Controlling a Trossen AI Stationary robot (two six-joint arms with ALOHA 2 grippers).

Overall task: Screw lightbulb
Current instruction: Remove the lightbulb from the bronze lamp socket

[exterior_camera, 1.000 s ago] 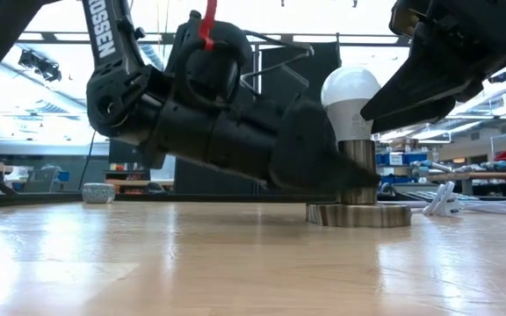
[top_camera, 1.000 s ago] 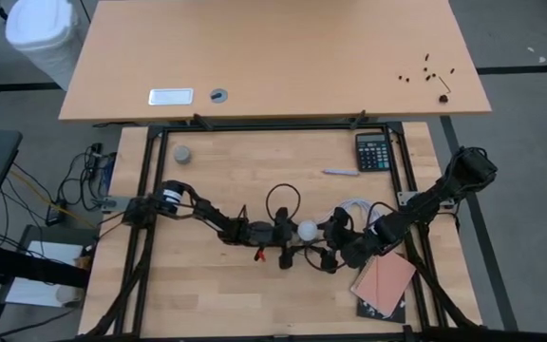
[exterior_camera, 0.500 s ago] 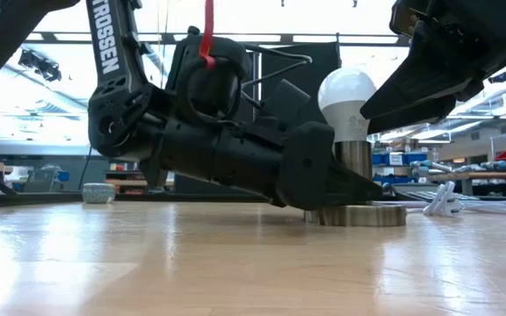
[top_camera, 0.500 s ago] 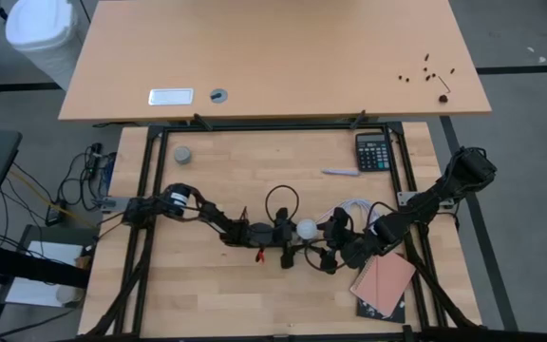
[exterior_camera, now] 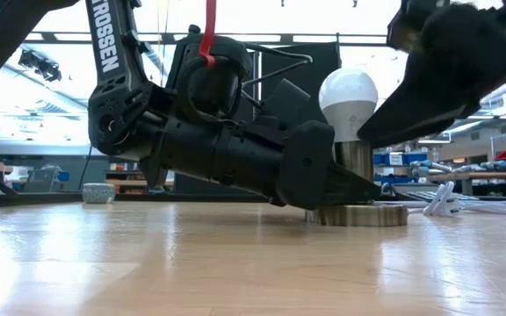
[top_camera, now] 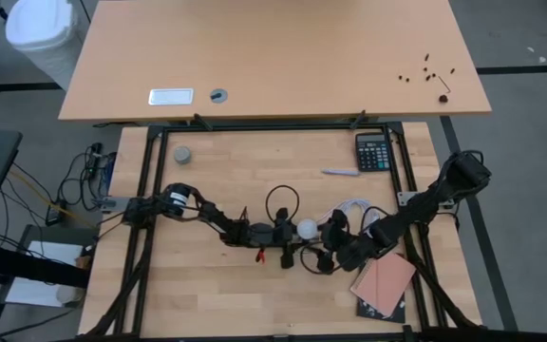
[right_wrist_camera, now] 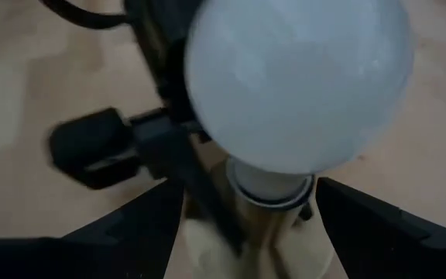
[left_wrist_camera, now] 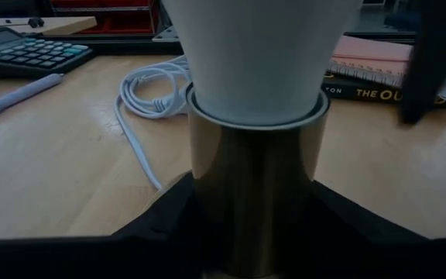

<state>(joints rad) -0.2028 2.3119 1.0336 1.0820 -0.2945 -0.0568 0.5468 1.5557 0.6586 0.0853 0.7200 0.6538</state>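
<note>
The white lightbulb stands upright in a brass socket on a round disc base at the table's middle. My left gripper reaches in low from the table's left and is shut on the socket below the bulb. My right gripper comes in from the right, slanting down. It is open, with one finger on either side of the bulb and apart from it. My left gripper holds the socket's brass cylinder between its two fingers, just under the bulb's neck. The fingers come nearly level from the table's left, close above the table. The socket stands upright on its disc base, which rests on the table.
A white cord runs from the base toward the far right. Beyond it lie a pen and a calculator. A notebook lies at the near right, under my right arm. A small grey cap sits at the far left.
My left gripper has settled slightly lower, toward the table, beside the socket. The bulb and its base have stayed in place.
</note>
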